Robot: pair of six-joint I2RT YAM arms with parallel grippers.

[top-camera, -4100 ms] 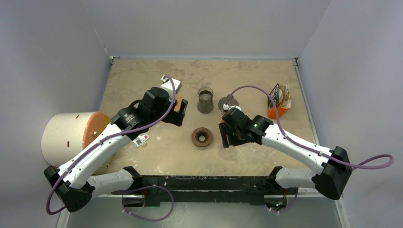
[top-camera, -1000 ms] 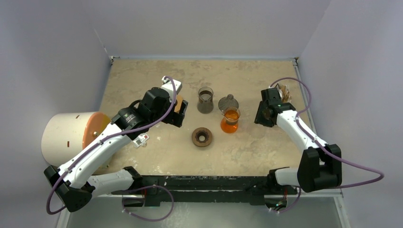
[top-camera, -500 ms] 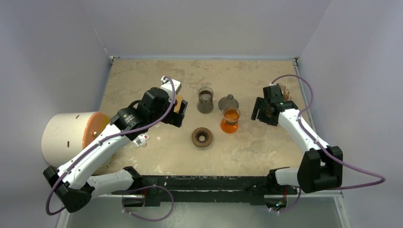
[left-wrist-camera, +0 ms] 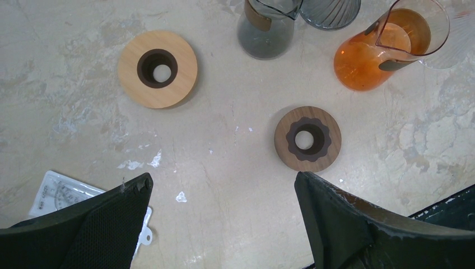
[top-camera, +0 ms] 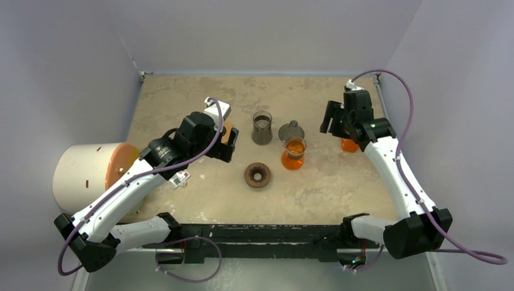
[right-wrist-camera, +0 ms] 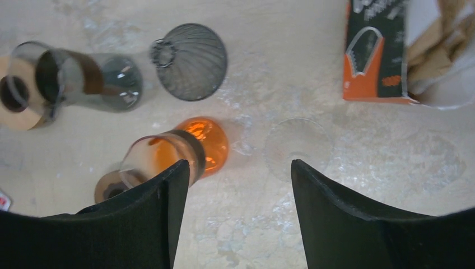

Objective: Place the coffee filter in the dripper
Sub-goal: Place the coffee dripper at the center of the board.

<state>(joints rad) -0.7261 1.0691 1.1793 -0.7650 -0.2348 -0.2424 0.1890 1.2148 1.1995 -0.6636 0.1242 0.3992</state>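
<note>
The dripper is a ribbed smoky glass cone lying behind the orange vessel; it also shows in the right wrist view. A dark brown wood-like ring lies apart from it, near the table's middle. Tan filter papers stick out of the black-and-orange packet at the back right. My right gripper is open and empty above the table, left of the packet. My left gripper is open and empty, hovering left of the glassware.
An orange glass vessel and a smoky-grey cup stand mid-table. A light wood ring lies under my left wrist. A faint clear glass round lies right of the orange vessel. A white card and a big white cylinder are at the left.
My right arm has swung from the table's middle to the back right and risen near the packet, uncovering the orange vessel. The left arm has not moved.
</note>
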